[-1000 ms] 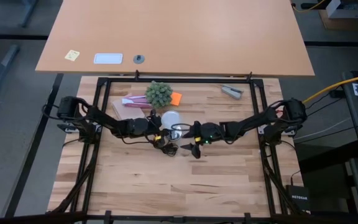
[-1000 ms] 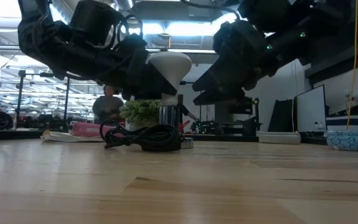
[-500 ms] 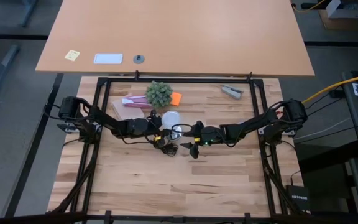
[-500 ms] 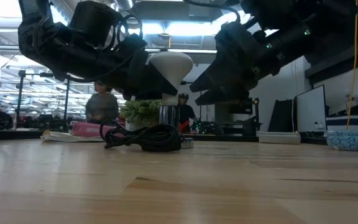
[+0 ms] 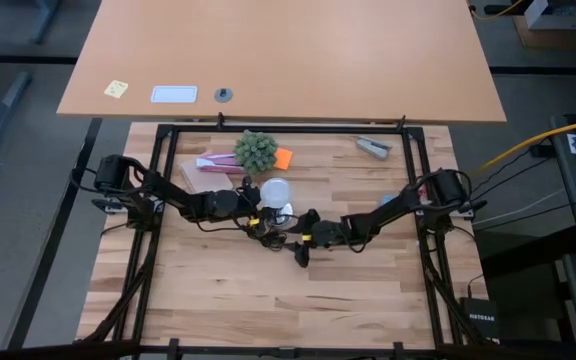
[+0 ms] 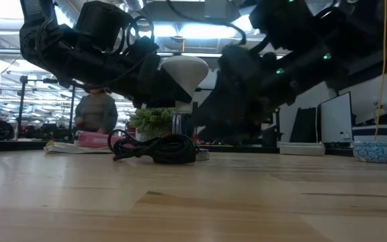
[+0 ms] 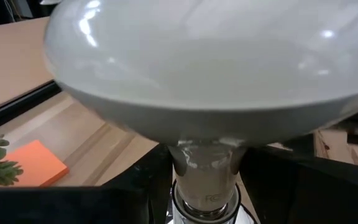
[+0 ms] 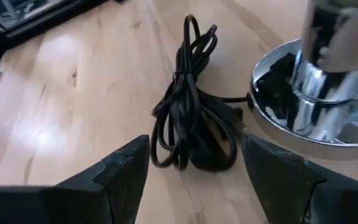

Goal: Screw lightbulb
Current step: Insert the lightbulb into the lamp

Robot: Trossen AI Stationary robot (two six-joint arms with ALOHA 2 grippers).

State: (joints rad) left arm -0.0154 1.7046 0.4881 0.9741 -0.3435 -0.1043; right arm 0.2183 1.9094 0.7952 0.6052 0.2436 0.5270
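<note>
the lightbulb (image 6: 183, 70) stands upright over the socket (image 8: 303, 118), dome up and metal base down, with the left gripper (image 5: 253, 205) clamped around its narrow neck; from above the bulb (image 5: 275, 192) shows as a white disc just in front of the small green plant (image 5: 255, 150). in the left wrist view the screw base (image 7: 205, 198) sits between that gripper's dark fingers (image 7: 73, 202). the chrome stem below the bulb meets the round socket plate, so the bulb looks entered, but whether the thread is fully home cannot be told. the right gripper (image 5: 303, 250) hangs low just beside the socket, on the side away from the plant, its fingers (image 8: 120, 174) spread wide and empty over the coiled black cord (image 8: 194, 112). judged from this, the job is well under way; turning and tightening may remain.
</note>
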